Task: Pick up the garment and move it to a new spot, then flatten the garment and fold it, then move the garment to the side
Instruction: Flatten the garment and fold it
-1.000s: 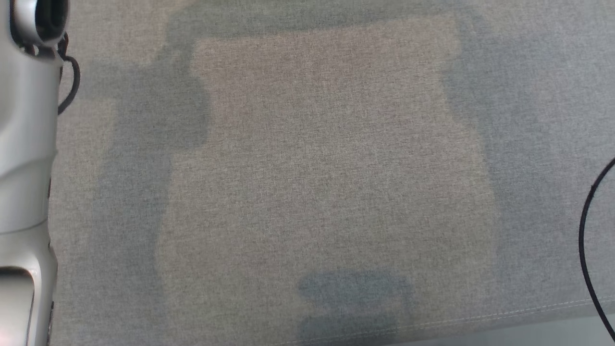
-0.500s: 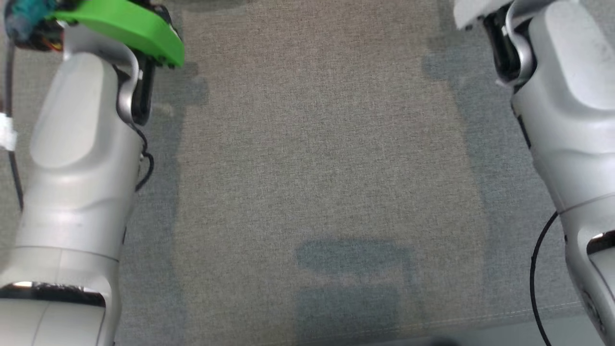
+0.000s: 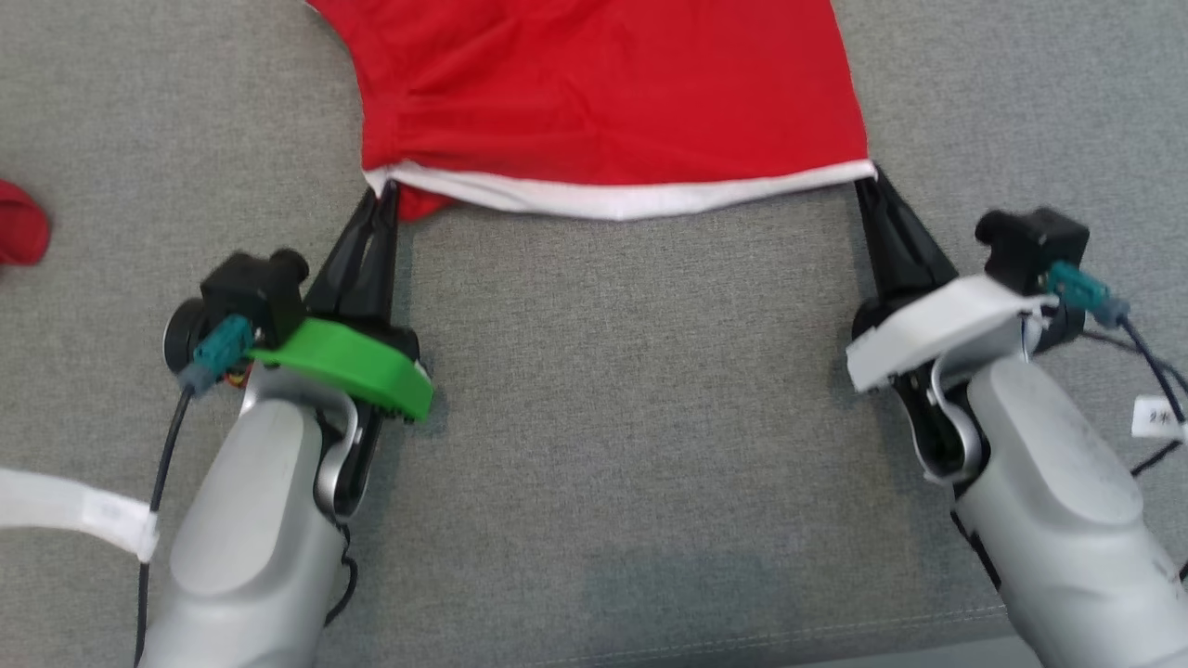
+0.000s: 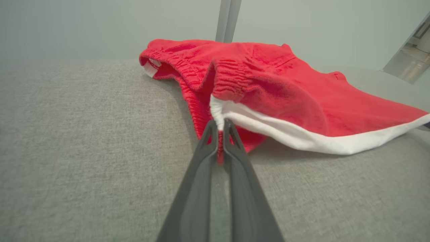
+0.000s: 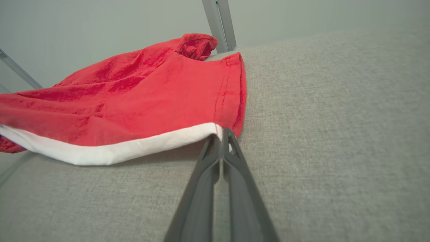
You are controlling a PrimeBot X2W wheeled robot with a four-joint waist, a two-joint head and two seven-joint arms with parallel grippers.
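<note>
Red garment (image 3: 603,83) with a white hem band (image 3: 613,197) lies spread on the grey fabric surface (image 3: 631,417), hem side nearest the robot. Left gripper (image 3: 382,193) is clenched on the garment's left hem corner, where the cloth bunches into gathers. Right gripper (image 3: 865,181) is clenched on the right hem corner, fingers pressed together on the white band. The hem bows slightly between the two grips. A small separate red piece (image 3: 19,234) lies well left of the garment.

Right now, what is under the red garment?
The grey fabric surface continues under the garment; beneath its raised white hem, shadowed surface and a red lower layer show. Farther in, the cloth hides whatever lies beneath.
</note>
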